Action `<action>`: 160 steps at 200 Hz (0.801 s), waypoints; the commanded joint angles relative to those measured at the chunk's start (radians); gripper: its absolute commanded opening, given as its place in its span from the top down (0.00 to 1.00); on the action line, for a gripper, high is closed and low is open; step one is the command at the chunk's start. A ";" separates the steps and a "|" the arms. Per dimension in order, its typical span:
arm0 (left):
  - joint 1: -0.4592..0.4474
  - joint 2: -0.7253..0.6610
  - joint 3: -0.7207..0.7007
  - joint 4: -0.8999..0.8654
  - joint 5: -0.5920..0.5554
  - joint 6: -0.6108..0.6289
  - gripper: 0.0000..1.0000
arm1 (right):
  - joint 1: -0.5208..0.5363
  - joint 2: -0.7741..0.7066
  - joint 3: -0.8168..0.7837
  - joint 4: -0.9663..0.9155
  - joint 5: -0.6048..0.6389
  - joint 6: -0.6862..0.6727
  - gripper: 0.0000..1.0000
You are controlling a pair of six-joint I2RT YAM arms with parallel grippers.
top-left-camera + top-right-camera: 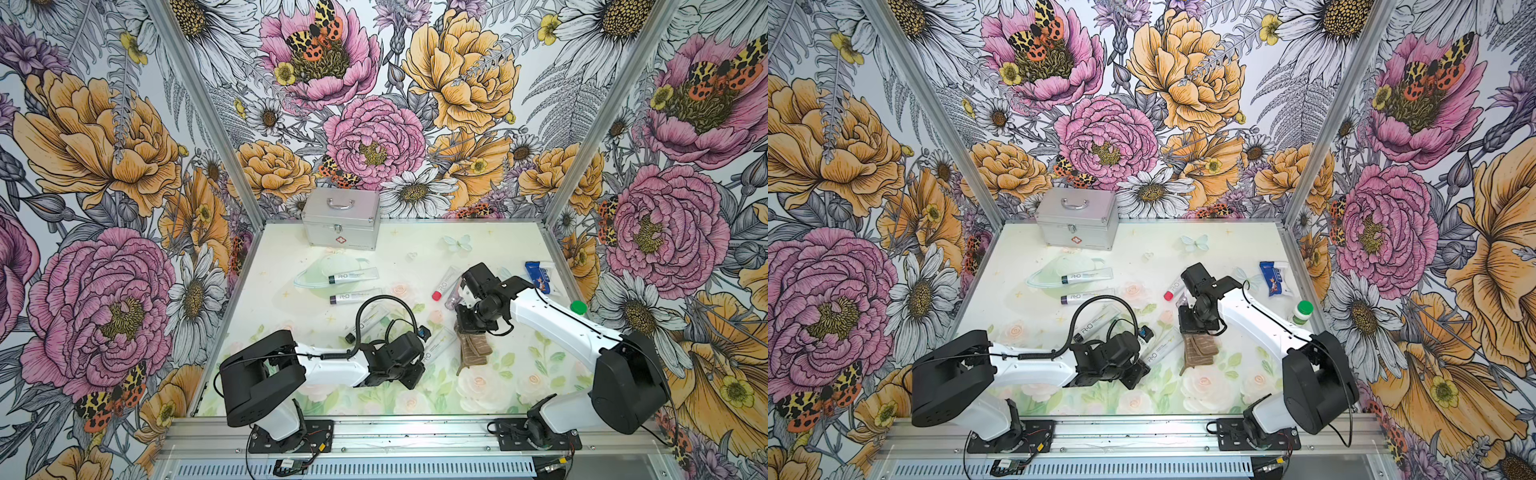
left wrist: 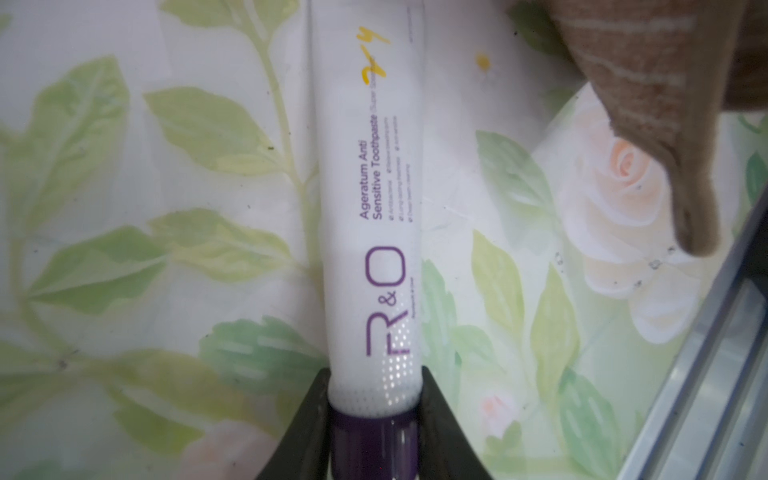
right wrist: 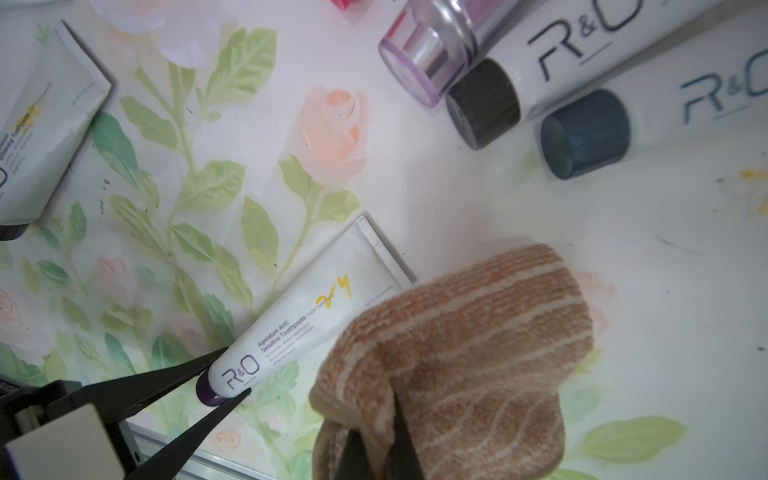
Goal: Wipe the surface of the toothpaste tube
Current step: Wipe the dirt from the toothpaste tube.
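A white R&O toothpaste tube [image 2: 370, 208] with a purple cap and a yellow mark lies on the floral mat, seen in both top views [image 1: 438, 343] [image 1: 1160, 349]. My left gripper [image 2: 374, 386] is shut on its cap end; the right wrist view shows both fingers pinching that end [image 3: 232, 378]. A brown striped cloth [image 3: 478, 340] hangs bunched from my right gripper [image 3: 378, 436], which is shut on it. The cloth [image 1: 473, 351] hangs just beside the tube's flat crimped end and covers part of the tube's lower side in the right wrist view.
Two more tubes [image 1: 353, 276] [image 1: 355, 296] lie at mid left, and a red-capped one [image 1: 446, 282] is behind the right wrist. A silver case [image 1: 340, 218] stands at the back. A blue packet [image 1: 540, 276] and a green-capped bottle [image 1: 577, 307] sit by the right wall.
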 commanded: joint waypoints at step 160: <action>-0.020 -0.062 -0.032 -0.041 -0.006 0.018 0.68 | -0.029 0.282 0.000 0.169 0.061 0.012 1.00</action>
